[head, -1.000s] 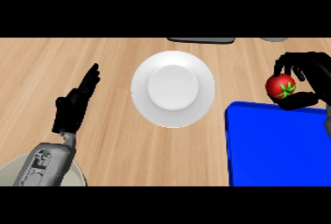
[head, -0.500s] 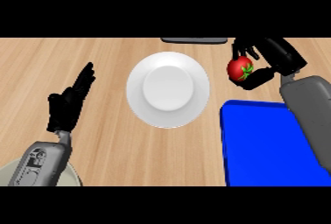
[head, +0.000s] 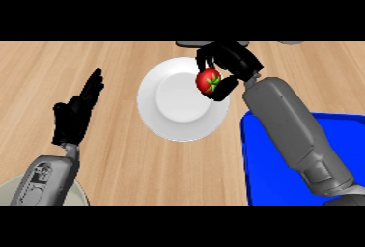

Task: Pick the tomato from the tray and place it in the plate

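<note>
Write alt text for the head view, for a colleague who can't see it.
The right hand, fingers curled round the red tomato, holds it over the upper right part of the white plate on the wooden counter. The blue tray lies at lower right; the left hand rests open at left, fingers up.

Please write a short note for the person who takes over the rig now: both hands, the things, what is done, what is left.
Right hand: shut on the tomato, over the right part of the white plate.
Left hand: open, resting at the view's left, fingers up.
Blue tray: lower right, partly hidden by the right forearm.
Done: tomato is off the tray. Left: lower it and release it in the plate.
</note>
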Controlling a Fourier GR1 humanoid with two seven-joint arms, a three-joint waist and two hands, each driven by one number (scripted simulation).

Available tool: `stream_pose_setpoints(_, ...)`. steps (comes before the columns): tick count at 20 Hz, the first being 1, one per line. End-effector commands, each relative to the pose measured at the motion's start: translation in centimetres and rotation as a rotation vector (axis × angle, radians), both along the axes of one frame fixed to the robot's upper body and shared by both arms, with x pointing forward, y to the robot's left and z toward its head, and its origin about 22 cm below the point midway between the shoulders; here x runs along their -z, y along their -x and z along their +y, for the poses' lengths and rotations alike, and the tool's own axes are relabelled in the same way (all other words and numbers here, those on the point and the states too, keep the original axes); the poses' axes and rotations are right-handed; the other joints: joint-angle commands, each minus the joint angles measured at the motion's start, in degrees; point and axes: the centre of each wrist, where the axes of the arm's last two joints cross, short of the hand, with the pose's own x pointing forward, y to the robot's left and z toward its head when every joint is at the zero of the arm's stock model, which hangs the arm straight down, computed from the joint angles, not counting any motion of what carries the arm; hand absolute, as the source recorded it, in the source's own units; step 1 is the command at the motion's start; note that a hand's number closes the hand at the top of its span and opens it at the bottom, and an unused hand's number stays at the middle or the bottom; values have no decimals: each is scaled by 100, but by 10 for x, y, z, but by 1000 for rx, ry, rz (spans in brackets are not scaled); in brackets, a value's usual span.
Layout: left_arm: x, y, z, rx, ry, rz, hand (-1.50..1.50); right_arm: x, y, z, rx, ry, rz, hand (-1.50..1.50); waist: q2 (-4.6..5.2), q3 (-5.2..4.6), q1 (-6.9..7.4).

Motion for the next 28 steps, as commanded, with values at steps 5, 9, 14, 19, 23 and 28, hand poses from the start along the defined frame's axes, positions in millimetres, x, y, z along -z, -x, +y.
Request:
stream_pose_setpoints(5, -6, -10, 1, -5, 10, -6, 0, 44, 11, 75, 14, 257, -71, 150, 37, -12, 32)
stream_pose_setpoints(9, -8, -5, -18, 27, 11, -10, 0, 73, 9, 61, 95, 211, 120, -150, 45, -8, 164)
stream_pose_setpoints(14, -4, -10, -9, 48, 5, -8, 0, 90, 14, 55, 114, 124, 210, -150, 93, -7, 350)
stream_pose_setpoints(19, 0, -14, -29, 66, -3, -1, 0, 91, 14, 54, 65, -25, 273, -150, 93, -4, 343)
stream_pose_setpoints(23, 0, -9, -17, 23, 8, -6, 0, 70, 2, 51, 58, -267, 308, -150, 45, -3, 167)
stream_pose_setpoints(28, 7, -8, -12, 9, 4, 18, 0, 59, -13, 17, 190, -458, 330, -150, 51, -5, 22)
